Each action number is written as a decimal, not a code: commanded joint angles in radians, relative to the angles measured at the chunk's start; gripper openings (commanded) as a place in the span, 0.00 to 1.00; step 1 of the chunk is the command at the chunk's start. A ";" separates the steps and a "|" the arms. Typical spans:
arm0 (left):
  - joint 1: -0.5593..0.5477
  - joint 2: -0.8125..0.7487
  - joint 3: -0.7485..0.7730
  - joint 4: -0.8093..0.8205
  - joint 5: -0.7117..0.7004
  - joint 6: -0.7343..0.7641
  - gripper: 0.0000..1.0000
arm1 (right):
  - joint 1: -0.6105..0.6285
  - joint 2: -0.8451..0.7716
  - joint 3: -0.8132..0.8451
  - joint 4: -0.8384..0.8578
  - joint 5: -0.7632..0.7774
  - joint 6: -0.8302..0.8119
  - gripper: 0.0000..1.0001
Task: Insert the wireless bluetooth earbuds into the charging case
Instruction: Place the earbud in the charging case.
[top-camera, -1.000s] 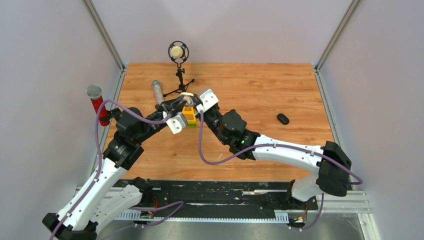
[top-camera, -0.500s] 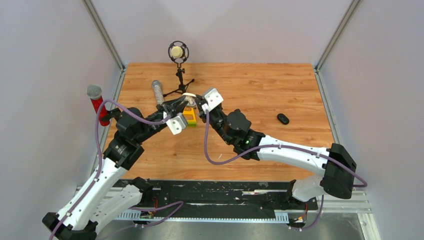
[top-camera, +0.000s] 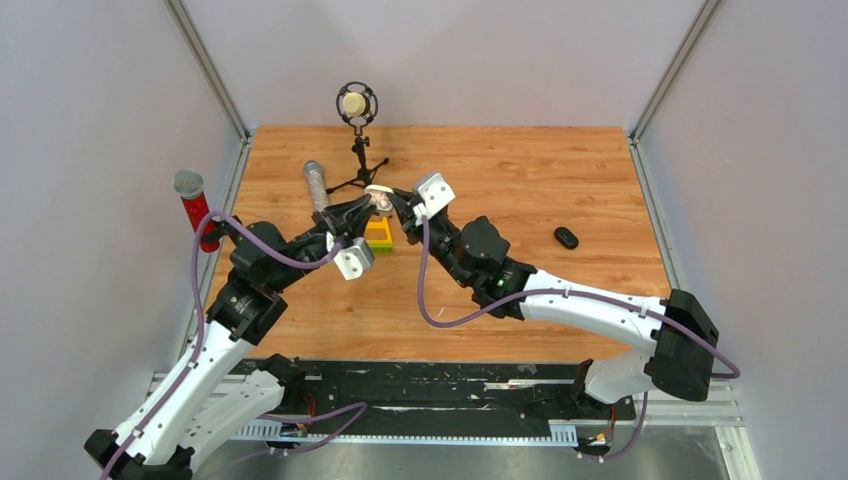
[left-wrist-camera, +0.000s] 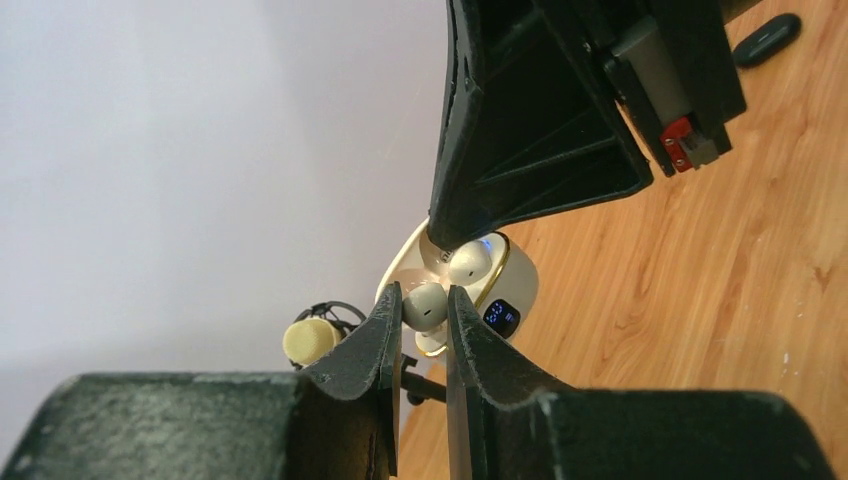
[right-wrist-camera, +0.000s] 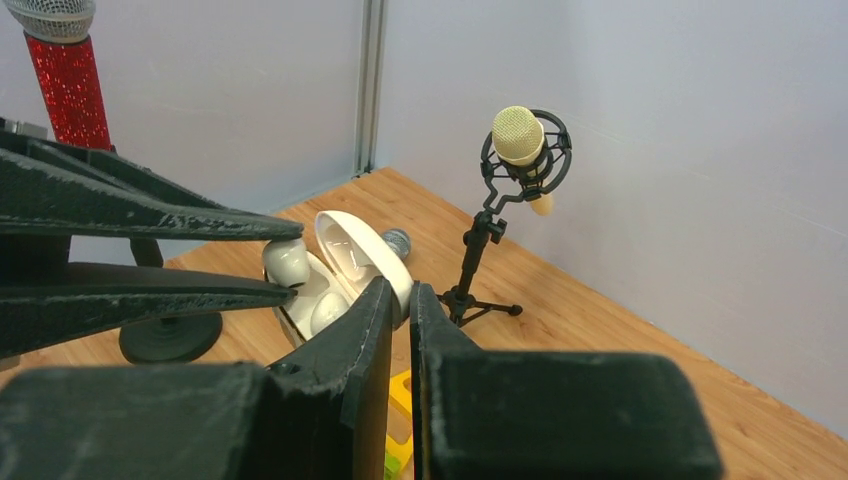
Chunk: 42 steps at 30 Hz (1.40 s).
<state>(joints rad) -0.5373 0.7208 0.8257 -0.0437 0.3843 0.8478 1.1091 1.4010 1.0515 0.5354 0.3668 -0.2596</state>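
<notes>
The white charging case (top-camera: 378, 196) is held open in the air above the table. My right gripper (right-wrist-camera: 402, 295) is shut on its raised lid (right-wrist-camera: 362, 250). One white earbud (left-wrist-camera: 468, 262) sits in a case well, also in the right wrist view (right-wrist-camera: 328, 312). My left gripper (left-wrist-camera: 422, 302) is shut on the other earbud (left-wrist-camera: 425, 306) and holds it at the case's open mouth, beside the seated one. The right wrist view shows this earbud (right-wrist-camera: 288, 262) between the left fingertips (right-wrist-camera: 255, 228). The case front shows a small lit dark display (left-wrist-camera: 501, 317).
A yellow block (top-camera: 379, 235) lies on the table under the grippers. A cream microphone on a black tripod (top-camera: 356, 105) stands behind them, a silver microphone (top-camera: 316, 183) lies to the left, and a red one (top-camera: 194, 205) stands at the left wall. A black oval object (top-camera: 566, 237) lies right.
My right gripper has shifted only slightly with the case. My left gripper has shifted slightly to the front with the earbud, and both stay shut.
</notes>
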 joint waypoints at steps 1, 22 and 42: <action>0.004 -0.023 -0.025 -0.004 0.045 -0.098 0.00 | -0.027 -0.064 0.012 0.081 -0.057 0.098 0.00; 0.005 0.071 0.062 -0.081 -0.050 -0.375 0.17 | -0.038 -0.060 0.008 0.080 -0.121 0.066 0.00; 0.004 0.003 0.090 -0.087 0.004 -0.302 0.73 | -0.057 -0.027 0.041 0.014 -0.101 0.085 0.00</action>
<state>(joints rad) -0.5373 0.7502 0.8707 -0.1238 0.3801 0.5255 1.0615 1.3819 1.0359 0.5282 0.2790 -0.2028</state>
